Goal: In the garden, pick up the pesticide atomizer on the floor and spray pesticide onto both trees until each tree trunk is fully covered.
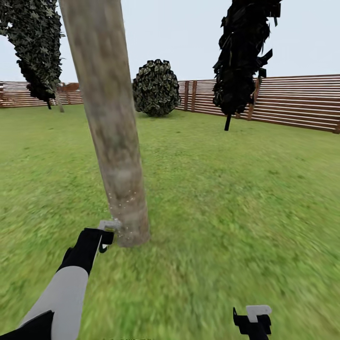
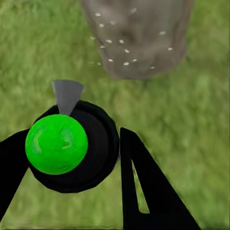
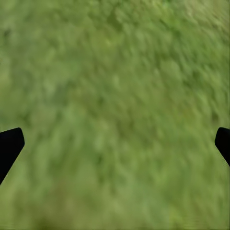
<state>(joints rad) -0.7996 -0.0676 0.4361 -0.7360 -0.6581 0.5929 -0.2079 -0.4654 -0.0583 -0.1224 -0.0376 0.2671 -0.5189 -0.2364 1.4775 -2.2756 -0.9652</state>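
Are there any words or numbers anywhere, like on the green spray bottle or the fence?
None: no words, numbers or signs can be read.
Pesticide atomizer in the left hand: plain green ball top, black body, grey nozzle, no label.
Tree trunk: bare bark with white pesticide specks, no sign.
Wooden fence: plain slats.
Right hand: open over grass, no markings.

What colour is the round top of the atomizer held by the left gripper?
Bright green, on a black body; the atomizer shows best in the left wrist view.

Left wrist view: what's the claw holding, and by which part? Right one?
Left claw is shut on the atomizer, gripping its round black body below the green cap, nozzle toward the tree trunk. Right claw is open, holding nothing.
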